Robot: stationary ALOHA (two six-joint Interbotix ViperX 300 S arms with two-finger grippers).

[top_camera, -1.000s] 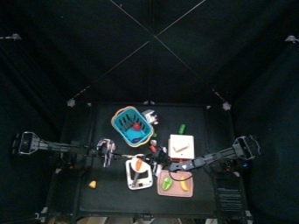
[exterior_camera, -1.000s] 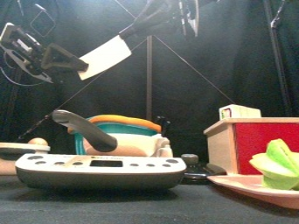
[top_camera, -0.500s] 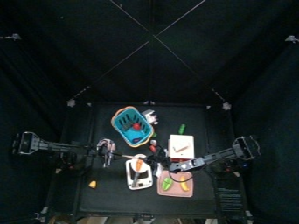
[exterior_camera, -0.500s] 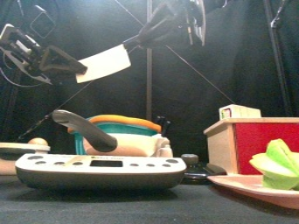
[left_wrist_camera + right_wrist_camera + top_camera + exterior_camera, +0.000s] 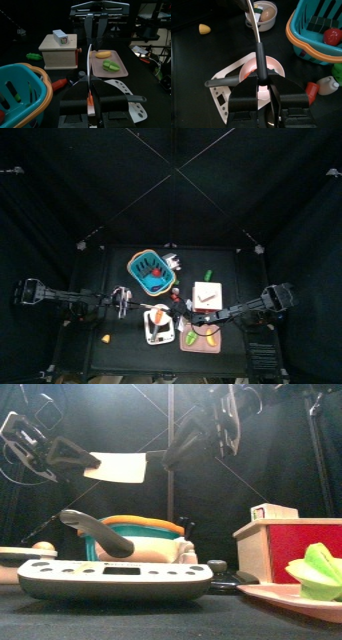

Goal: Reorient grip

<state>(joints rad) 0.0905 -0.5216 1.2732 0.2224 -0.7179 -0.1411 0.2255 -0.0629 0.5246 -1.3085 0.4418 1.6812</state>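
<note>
A white flat toy cleaver blade [image 5: 123, 467] hangs level in the air above the table's left half. My left gripper [image 5: 63, 456] is shut on its left end. My right gripper [image 5: 201, 439] reaches across from the right and is shut on its other end. In the left wrist view the blade [image 5: 90, 52] stands edge-on, rising out of my shut left gripper [image 5: 89, 82], with the other arm behind it. In the right wrist view a thin shaft [image 5: 256, 25] rises out of my shut right gripper [image 5: 260, 75]. From above the two grippers [image 5: 123, 303] [image 5: 187, 306] face each other.
Below stand a white toy stove, a teal basket with an orange rim [image 5: 134, 534], a wooden box with a red side [image 5: 287, 544] and a pink plate [image 5: 267, 594] of green and yellow pieces. A bowl with an egg [image 5: 263, 15] and a yellow piece [image 5: 203, 28] lie nearby.
The blade has swung from tilted, right end up, to level. My right gripper has come down, still holding its handle. My left gripper has stayed about where it was.
</note>
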